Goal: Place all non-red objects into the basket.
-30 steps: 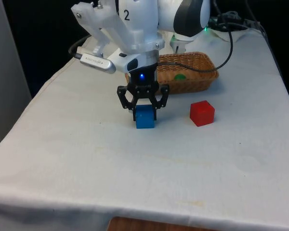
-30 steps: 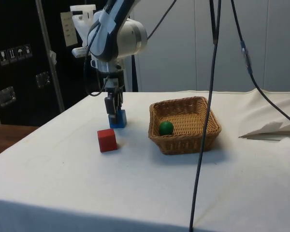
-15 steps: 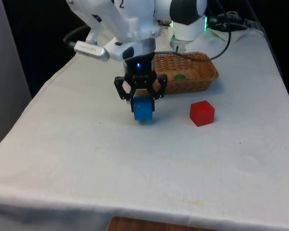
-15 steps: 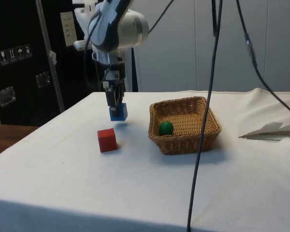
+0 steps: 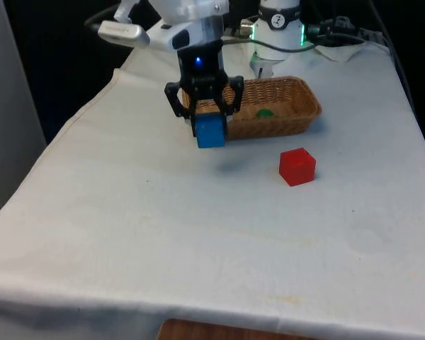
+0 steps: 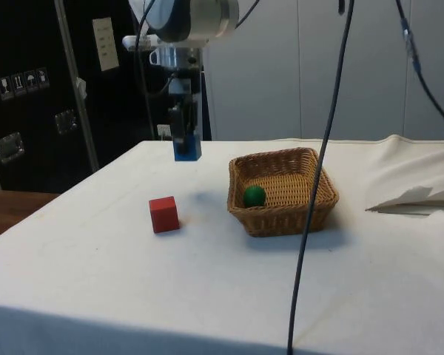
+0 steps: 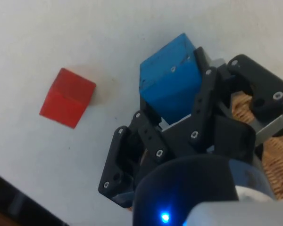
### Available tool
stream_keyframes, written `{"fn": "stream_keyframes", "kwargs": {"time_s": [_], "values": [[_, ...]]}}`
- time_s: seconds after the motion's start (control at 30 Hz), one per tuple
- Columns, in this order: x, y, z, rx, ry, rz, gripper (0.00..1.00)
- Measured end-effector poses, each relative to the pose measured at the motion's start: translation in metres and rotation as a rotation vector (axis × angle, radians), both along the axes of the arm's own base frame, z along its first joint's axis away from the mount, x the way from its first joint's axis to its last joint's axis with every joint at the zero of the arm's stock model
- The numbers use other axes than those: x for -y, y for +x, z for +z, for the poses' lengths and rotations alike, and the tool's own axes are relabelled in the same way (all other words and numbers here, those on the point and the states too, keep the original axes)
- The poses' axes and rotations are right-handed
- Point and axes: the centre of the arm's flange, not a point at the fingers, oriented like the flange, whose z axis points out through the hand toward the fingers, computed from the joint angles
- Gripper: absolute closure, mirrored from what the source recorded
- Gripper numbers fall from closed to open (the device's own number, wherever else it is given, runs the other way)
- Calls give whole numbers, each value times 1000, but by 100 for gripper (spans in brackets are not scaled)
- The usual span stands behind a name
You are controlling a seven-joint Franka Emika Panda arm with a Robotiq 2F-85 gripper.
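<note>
My gripper [image 5: 210,126] is shut on a blue cube [image 5: 211,132], which hangs well above the cloth. In the side view the blue cube [image 6: 186,150] is in the air to the left of the wicker basket [image 6: 311,205]. The wrist view has the blue cube [image 7: 170,83] clamped between the black fingers [image 7: 203,94], tilted. A green ball [image 6: 254,195] lies inside the basket [image 5: 306,113]. A red cube [image 5: 297,166] rests on the table at the front view's right of the gripper, seen also as the red cube [image 7: 67,97] and red cube [image 6: 164,214].
A black cable [image 6: 318,177] hangs down in front of the basket in the side view. Folded white cloth [image 6: 414,198] lies at the side view's far right. The table edge [image 5: 78,120] runs along the front view's left.
The gripper has lifted the blue cube off the table and carried it up and back, closer to the basket. The red cube and green ball have stayed put.
</note>
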Motion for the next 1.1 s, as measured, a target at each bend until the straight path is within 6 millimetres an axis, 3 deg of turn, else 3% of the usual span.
{"fn": "stream_keyframes", "kwargs": {"time_s": [0.4, 0.6, 0.87, 1.1], "values": [[7, -14, 35, -5, 34, -2, 99], [17, -33, 56, -4, 56, -4, 99], [23, -45, 66, 0, 63, -6, 99], [32, -68, 79, -5, 79, -3, 99]]}}
